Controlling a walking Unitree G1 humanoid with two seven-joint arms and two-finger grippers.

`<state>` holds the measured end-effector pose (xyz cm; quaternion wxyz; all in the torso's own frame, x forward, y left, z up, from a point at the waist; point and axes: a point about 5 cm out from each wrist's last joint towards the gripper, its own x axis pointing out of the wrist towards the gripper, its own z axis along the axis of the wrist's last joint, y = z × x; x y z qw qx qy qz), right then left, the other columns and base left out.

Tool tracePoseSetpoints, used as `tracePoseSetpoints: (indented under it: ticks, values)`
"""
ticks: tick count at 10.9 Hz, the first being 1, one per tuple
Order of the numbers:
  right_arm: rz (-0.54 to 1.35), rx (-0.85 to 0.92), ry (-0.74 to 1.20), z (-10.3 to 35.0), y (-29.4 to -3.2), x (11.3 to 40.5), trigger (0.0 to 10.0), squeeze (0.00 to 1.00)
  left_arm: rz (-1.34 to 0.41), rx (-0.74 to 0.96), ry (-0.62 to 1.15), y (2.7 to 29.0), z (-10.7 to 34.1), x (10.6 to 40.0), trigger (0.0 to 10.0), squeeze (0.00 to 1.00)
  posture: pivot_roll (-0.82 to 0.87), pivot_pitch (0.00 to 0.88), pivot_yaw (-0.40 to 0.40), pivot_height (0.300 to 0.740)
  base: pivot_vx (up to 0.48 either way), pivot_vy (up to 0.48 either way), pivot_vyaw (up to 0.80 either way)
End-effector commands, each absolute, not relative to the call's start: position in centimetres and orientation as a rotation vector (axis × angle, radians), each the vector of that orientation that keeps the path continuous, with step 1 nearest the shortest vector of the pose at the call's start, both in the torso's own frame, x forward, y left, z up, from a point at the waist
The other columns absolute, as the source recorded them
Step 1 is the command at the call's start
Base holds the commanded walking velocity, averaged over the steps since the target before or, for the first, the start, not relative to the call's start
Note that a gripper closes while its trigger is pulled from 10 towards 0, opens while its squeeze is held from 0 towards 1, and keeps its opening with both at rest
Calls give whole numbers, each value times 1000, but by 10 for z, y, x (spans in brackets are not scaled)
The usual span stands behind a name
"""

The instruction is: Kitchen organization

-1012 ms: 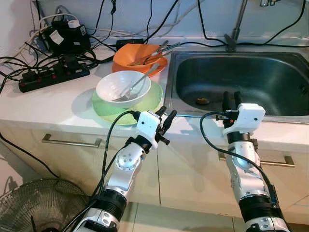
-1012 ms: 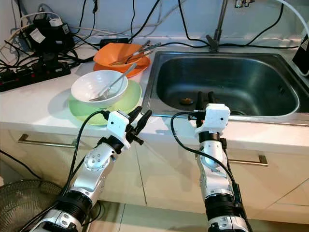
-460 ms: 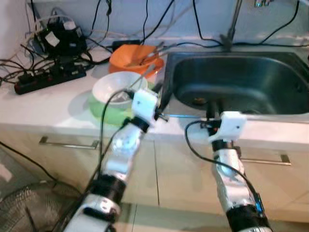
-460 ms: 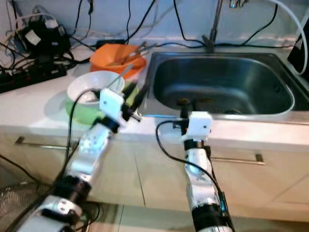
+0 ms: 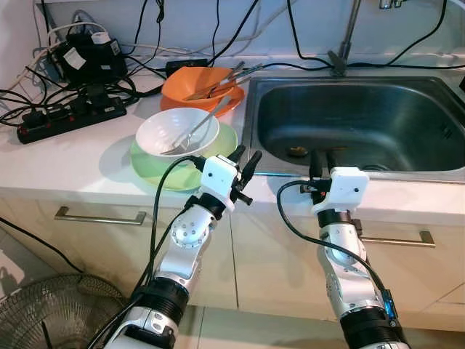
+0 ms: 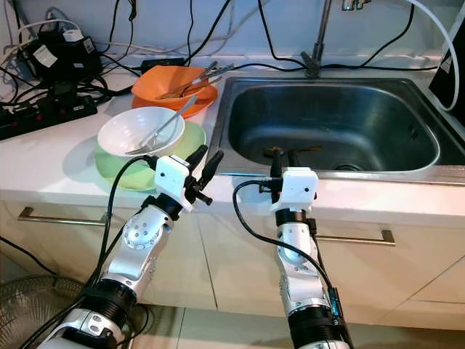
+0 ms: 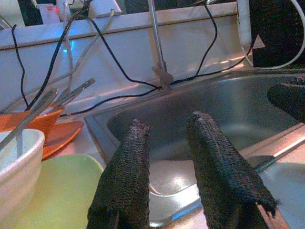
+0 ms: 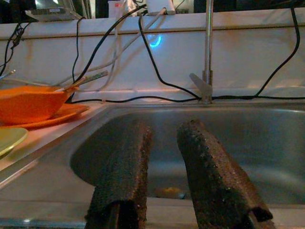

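A white bowl (image 5: 176,131) with a fork (image 5: 197,127) in it sits on a light green plate (image 5: 218,147) on the white counter. Behind it an orange bowl (image 5: 202,83) on an orange plate holds several utensils (image 5: 234,73). My left gripper (image 5: 246,161) hovers open and empty at the counter's front edge, just right of the green plate (image 7: 57,191). My right gripper (image 5: 321,161) is open and empty at the front rim of the steel sink (image 5: 363,120); the sink basin (image 8: 286,157) lies beyond its fingers (image 8: 125,167).
A black power strip (image 5: 69,118) and tangled cables (image 5: 87,58) crowd the counter's back left. A faucet (image 5: 347,36) rises behind the sink, and a small scrap (image 5: 296,152) lies in the basin. Drawer handles (image 5: 98,217) run below; a fan (image 5: 58,313) stands on the floor at the left.
The camera has shifted, so the whole scene sits differently. Both arms stay raised at the counter's front edge with their fingers open, much as before.
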<state>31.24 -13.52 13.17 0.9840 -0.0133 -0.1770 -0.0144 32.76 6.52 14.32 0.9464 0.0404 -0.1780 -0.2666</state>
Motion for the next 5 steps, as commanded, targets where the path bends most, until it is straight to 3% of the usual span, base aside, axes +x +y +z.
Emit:
tracePoseSetpoints:
  ticks: [1, 5]
  values:
    - [-43, -31, -332, 127, -138, 310, 10000, 0, -540, 94, -342, 68, 137, 326, 10000, 0, 9, 51, 104, 740, 0, 0, 0]
    - [-52, -34, -330, 128, -141, 310, 10000, 0, -519, 71, -366, 69, 141, 327, 10000, 0, 9, 52, 102, 740, 0, 0, 0]
